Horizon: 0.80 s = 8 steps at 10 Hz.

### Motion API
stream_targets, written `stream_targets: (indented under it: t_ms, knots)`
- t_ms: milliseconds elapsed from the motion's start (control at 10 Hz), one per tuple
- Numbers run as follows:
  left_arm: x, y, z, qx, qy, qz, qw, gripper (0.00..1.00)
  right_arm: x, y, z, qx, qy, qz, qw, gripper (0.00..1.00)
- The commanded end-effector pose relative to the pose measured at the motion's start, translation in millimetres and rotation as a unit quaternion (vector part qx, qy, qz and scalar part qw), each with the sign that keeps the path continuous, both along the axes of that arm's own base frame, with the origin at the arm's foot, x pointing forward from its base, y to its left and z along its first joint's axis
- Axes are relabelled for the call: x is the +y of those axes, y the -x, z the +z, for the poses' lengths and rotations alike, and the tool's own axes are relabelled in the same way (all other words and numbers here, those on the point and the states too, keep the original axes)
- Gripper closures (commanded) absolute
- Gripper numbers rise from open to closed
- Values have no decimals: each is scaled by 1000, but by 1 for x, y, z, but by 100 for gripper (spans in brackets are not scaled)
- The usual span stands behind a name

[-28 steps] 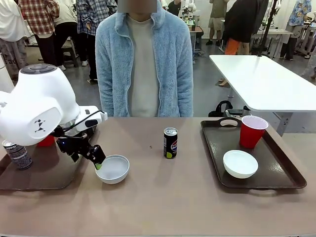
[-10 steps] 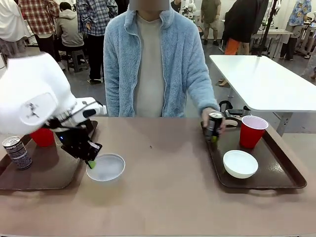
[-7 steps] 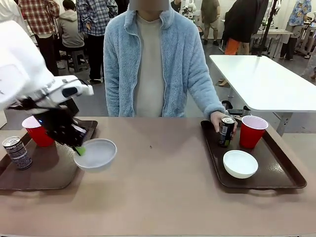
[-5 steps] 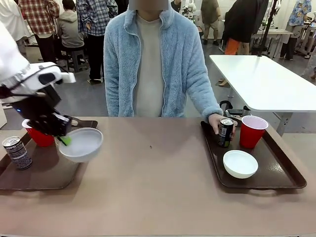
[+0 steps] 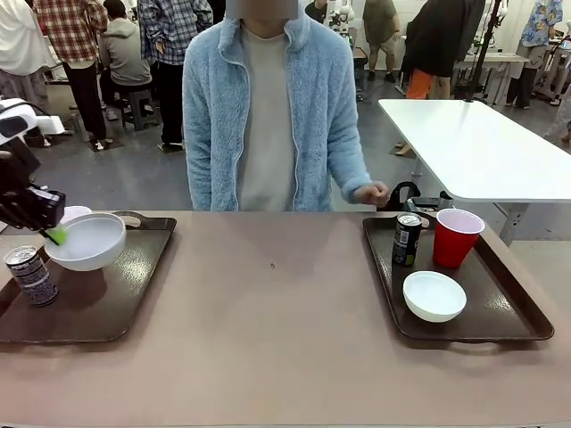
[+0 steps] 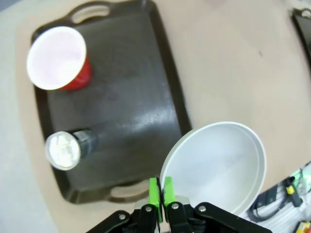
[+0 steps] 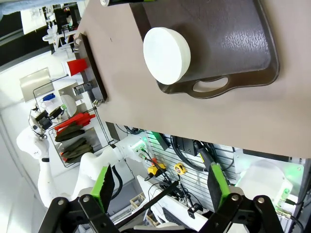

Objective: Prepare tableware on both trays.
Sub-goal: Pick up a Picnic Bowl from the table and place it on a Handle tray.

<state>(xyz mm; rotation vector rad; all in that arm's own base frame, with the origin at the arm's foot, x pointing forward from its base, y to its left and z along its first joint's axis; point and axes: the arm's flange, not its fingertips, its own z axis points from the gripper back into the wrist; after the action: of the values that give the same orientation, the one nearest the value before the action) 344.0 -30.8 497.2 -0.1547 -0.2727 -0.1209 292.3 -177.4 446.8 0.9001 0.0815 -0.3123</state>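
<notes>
Bowl (image 5: pixel 87 241) is hanging off the left gripper (image 6: pixel 161 193), pads pinching its rim, riding above the left tray (image 5: pixel 134 285) at frame left, so it's going straight down | right gripper (image 7: pixel 159 187) is sitting wide apart, holding nothing | can (image 5: pixel 407 239) lettering too small to read.

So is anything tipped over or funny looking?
Nothing is spilled or broken. One bowl is off the tray, tilted in the air, pinched by its rim in the left pincer. The other bowl, cups and cans stand upright.
</notes>
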Motion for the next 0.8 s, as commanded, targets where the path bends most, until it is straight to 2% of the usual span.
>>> stream_targets:
  t_ms: [0, 400, 700]
  knots:
    - [10, -3, -19, -18, -13, 24, 999, 100, 0, 0, 0, -1, -1, 0, 1000, 0]
    - [23, -15, -78, -24, -34, 78, 996, 100, 0, 0, 0, -1, -1, 0, 1000, 0]
    - [25, -16, -107, 8, -39, 83, 996, 100, 0, 0, 0, -1, -1, 0, 1000, 0]
